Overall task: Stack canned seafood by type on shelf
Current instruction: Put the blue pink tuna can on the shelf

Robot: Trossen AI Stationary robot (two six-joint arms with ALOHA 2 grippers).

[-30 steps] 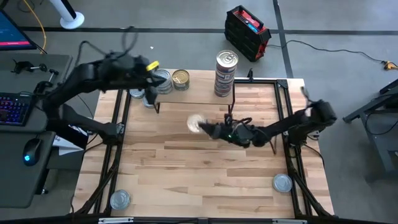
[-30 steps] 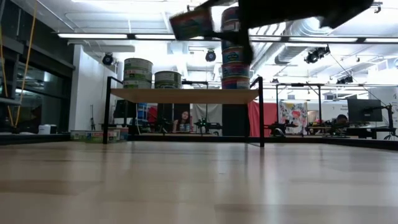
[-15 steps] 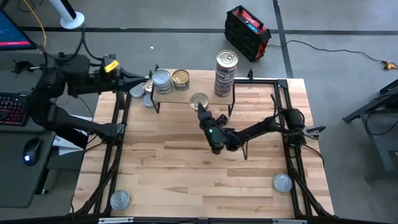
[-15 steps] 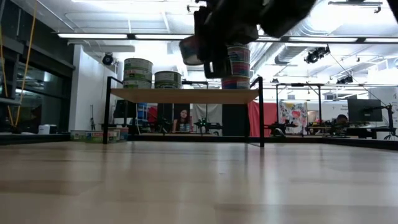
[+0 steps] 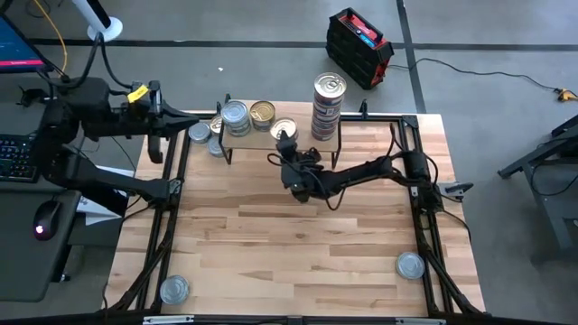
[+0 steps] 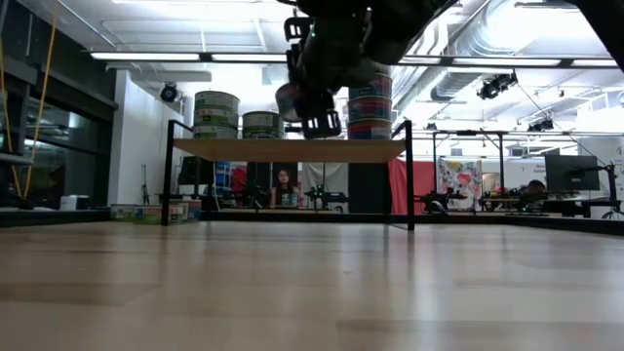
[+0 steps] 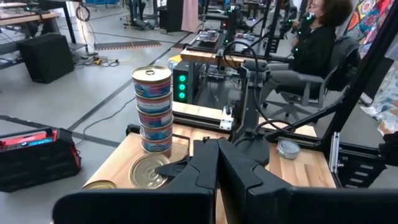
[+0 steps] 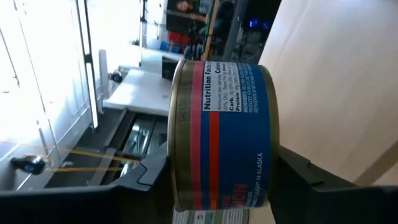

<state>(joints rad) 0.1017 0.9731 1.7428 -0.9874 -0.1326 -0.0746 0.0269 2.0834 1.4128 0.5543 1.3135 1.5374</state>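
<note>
My right gripper reaches level from the table's front and is shut on a tin of canned seafood with a gold lid and a blue-and-red label. It holds the tin over the shelf, between a gold-lidded tin and a tall stack of tins. In the low view the tin hangs above the shelf board. Silver-lidded tins stand at the shelf's left end. My left gripper is shut on nothing, drawn back by the table's far left corner. My right gripper pinches the tin between its two fingers, which lie against its two flat ends. One finger is on the gold lid and the other is under the base. The fingers come in level from the table's front. The tin stays upright, lid up, clear of the shelf board.
Two loose silver-lidded tins rest on the tabletop, one near the front right corner and one near the front left. A black-and-red case lies on the floor behind the table. A person sits at a desk beyond the table.
My right gripper has carried the tin from mid-table toward the far edge to above the shelf, swinging its fingers round to point at the far edge, the lid still facing up. My left gripper has drawn back from the shelf's left end toward the table's left edge, still shut.
</note>
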